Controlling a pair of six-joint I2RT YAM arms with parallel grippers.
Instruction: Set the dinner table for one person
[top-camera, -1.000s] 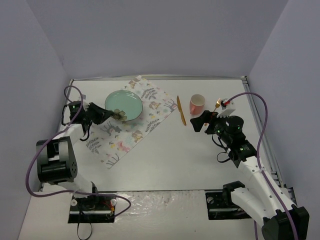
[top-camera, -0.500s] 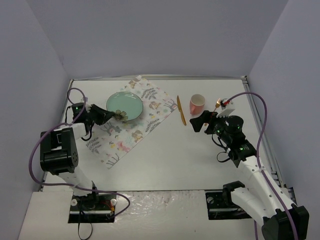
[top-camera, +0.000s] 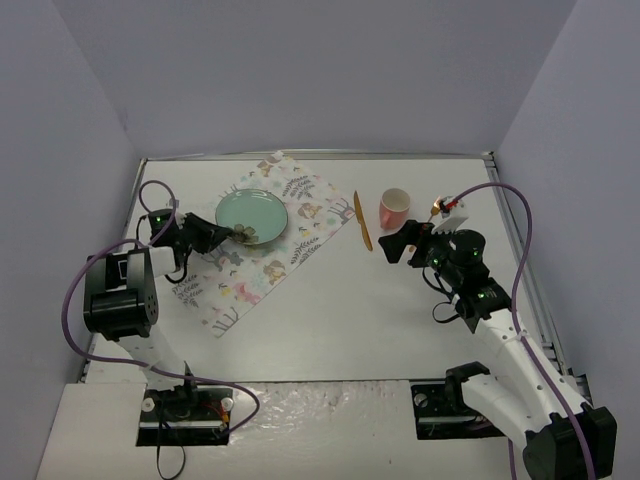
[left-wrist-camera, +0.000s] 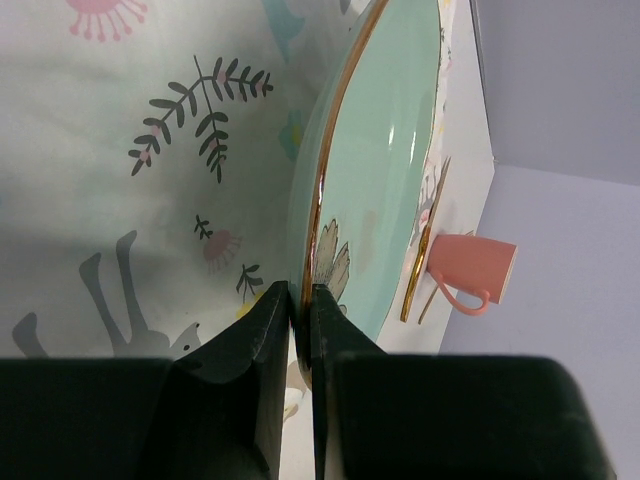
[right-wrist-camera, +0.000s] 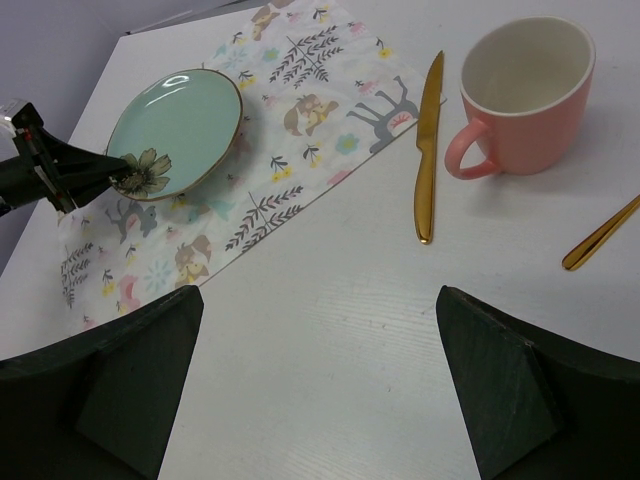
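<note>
Your L claw (left-wrist-camera: 300, 300) is clenched on the mint plate's (top-camera: 252, 213) gold rim, at the plate's 7 o'clock. The plate holds only its painted flower and sits over the animal-print placemat (top-camera: 265, 268), table's 10 o'clock. Pink mug (right-wrist-camera: 525, 85) at 1 o'clock: bare white inside. R claw (top-camera: 402, 240) gapes, grasping nothing. Gold utensil (right-wrist-camera: 600, 235) by the mug is cut off, type unclear. The dinner table (top-camera: 330, 310) is plain matte white, under everything.
</note>
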